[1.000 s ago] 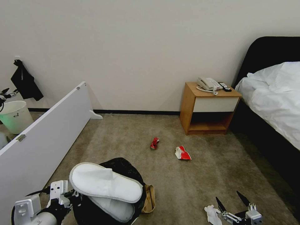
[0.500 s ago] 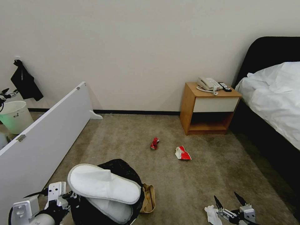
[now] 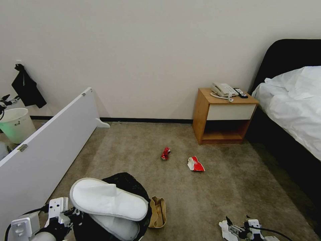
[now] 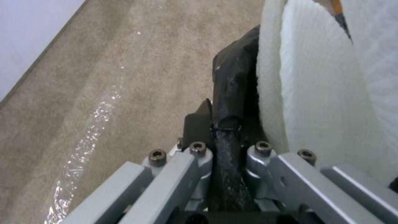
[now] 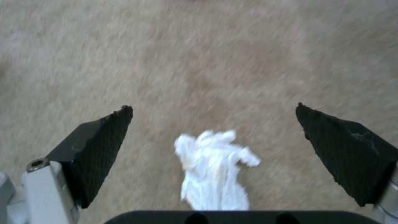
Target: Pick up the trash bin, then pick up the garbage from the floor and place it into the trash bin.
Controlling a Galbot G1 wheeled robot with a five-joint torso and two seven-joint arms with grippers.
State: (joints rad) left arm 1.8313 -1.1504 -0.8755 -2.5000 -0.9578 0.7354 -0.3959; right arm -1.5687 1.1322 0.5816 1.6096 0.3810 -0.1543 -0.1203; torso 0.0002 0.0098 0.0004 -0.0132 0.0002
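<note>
Head view: the right gripper (image 3: 238,225) has dropped toward the lower edge of the picture over the last second and now sits low above the floor (image 3: 217,187), just beside the crumpled tissue (image 3: 226,230). The left gripper (image 3: 68,214) has also sunk slightly, carrying the trash bin (image 3: 128,182) with it. The bin is held at the lower left, with two white slippers (image 3: 107,199) lying across its black-lined mouth. A brown paper bag (image 3: 157,211) lies on the floor just to the right of the held-up bin in view. The red can (image 3: 165,153) and the red-and-white wrapper (image 3: 195,164) remain on the carpet further out, well apart from both grippers.

Left wrist view: the left gripper (image 4: 226,137) has its jaws clenched on the bin's black-lined rim (image 4: 232,81), with a slipper (image 4: 315,93) pressed against it.

Right wrist view: the right gripper (image 5: 213,124) has its jaws spread wide and released, one fingertip on either side of the tissue (image 5: 213,168), which lies on the floor between them.

Judgement: the descent places the tissue within grasping reach; the pick is not yet made.
</note>
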